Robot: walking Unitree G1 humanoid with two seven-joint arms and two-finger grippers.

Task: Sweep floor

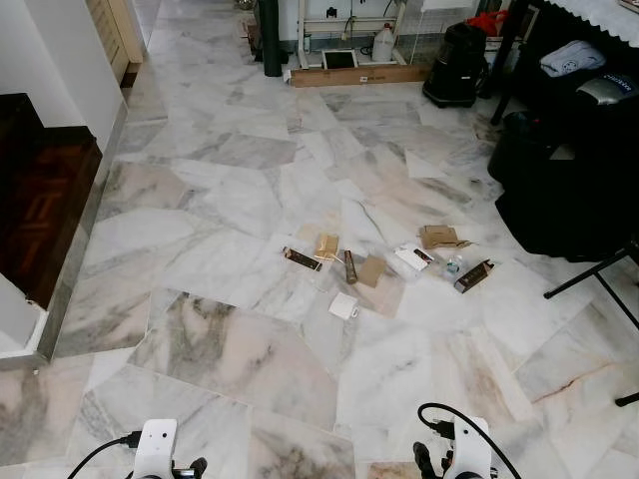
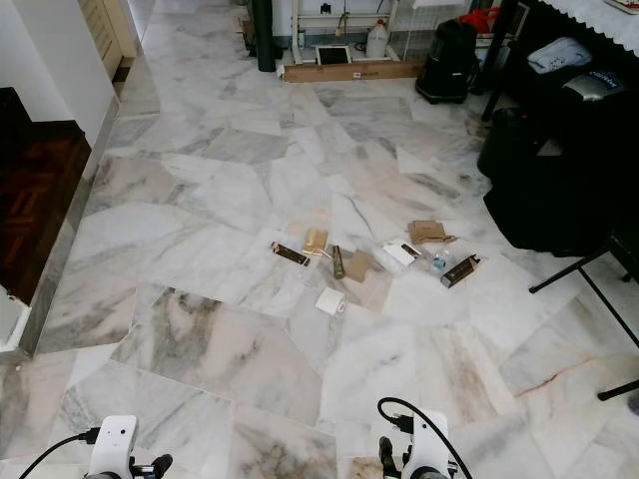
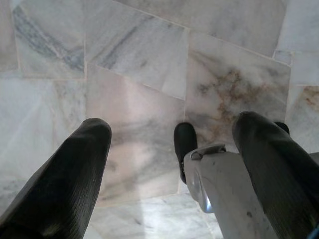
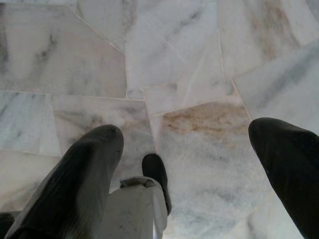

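A black vacuum cleaner (image 1: pixel 456 66) stands beside a dark staircase-side room's plastic jug (image 1: pixel 382 43).

Both arms are cut off by the lower edge of the head views: the left arm (image 1: pixel 155 447) and the right arm (image 1: pixel 469 446) show just their wrists. The scraps of litter (image 1: pixel 371 267) on the marble floor (image 1: pixel 230 200) are too small to tell what each one is. A black stand (image 1: pixel 599 279) runs off the right edge. The dark bag (image 1: pixel 559 190) is partly cut off there too.
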